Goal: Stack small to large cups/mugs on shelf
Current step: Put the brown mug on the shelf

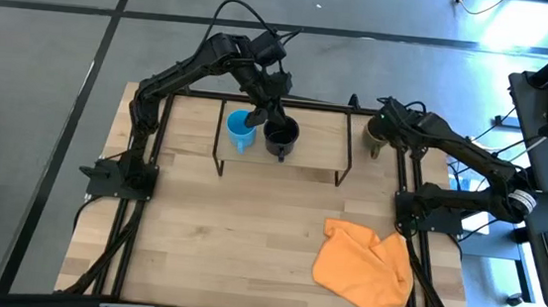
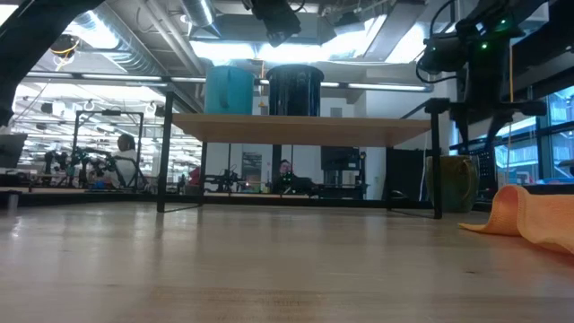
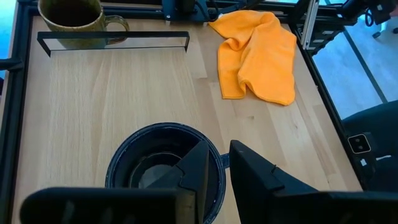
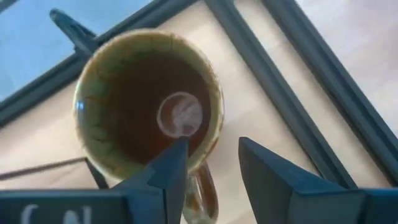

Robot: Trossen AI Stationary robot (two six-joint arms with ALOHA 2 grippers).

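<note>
Dark fingers of the right gripper (image 4: 208,165) hang spread apart just above the olive-brown mug (image 4: 146,99), one over its rim, the other outside by the handle; nothing is gripped. That mug stands on the bench (image 1: 237,230) beside the shelf's end, not on it. It looks glazed ceramic: stiff, fairly heavy, slick and likely to chip if knocked, so I judge the wall at the rim, one finger inside and one outside, the surest hold, with the handle a poorer choice.

Over the shelf (image 1: 309,149), the left gripper (image 3: 221,168) has its fingers narrowly parted above the black mug (image 3: 152,168), clear of its rim; they do not pinch it. This mug stands on the shelf just beside the light blue mug (image 1: 239,130).

An orange cloth (image 1: 363,269) lies crumpled on the bench's near right part, well clear. The wood looks smooth and level. Beyond the bench is a workshop with desks, equipment and people far off.
</note>
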